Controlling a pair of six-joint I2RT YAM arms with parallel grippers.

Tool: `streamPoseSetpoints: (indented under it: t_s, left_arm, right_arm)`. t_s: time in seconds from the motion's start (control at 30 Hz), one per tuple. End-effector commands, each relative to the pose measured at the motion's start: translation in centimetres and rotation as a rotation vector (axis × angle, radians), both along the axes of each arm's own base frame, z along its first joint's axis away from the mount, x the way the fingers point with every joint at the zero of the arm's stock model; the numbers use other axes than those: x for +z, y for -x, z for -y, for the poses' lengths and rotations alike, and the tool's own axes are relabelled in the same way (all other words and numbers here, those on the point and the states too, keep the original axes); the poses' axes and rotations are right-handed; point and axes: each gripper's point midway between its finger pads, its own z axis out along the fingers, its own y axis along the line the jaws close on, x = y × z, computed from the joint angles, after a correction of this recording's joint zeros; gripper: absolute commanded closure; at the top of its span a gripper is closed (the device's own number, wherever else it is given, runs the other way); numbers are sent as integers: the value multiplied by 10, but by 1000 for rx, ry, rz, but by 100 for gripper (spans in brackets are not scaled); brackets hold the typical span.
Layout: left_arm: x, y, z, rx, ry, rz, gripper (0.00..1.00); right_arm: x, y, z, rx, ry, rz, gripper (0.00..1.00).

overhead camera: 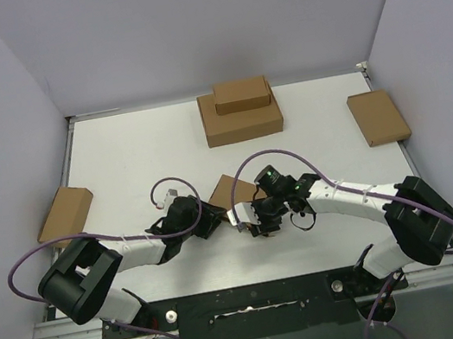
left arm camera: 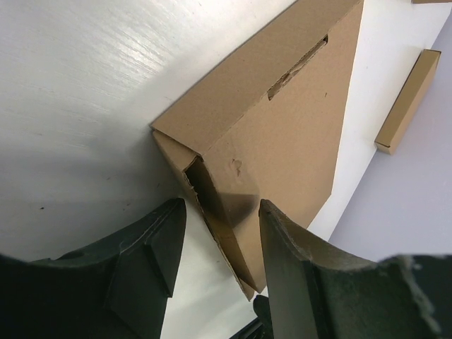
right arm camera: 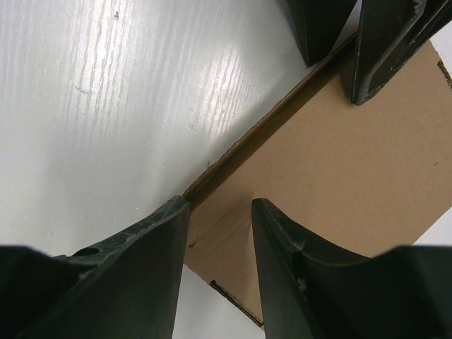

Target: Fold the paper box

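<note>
Left gripper [overhead camera: 203,219], right gripper [overhead camera: 250,220] meet over paper box [overhead camera: 230,188], middle of table [overhead camera: 137,159].
Left wrist: jaws apart around box corner, likely to hold wall up.
Right wrist: jaws apart above box edge, holding nothing.

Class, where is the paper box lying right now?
In the top view, the paper box lies near the middle of the table, between the left gripper and the right gripper, nearer than the stacked boxes at the far edge.
</note>
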Motion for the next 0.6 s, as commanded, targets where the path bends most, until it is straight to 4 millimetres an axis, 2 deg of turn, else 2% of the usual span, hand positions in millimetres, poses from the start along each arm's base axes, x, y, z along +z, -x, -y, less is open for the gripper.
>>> streamPoseSetpoints:
  t_s: [0.0,0.57]
  left_arm:
    - [-9,1,0,-6,-28,-18,55]
    - [-10,1,-2,-4,-30,-19,55]
  right_arm:
    - [17,-8,-14,4,-53,41,58]
    - [-1,-20,-5,-29,42,81,57]
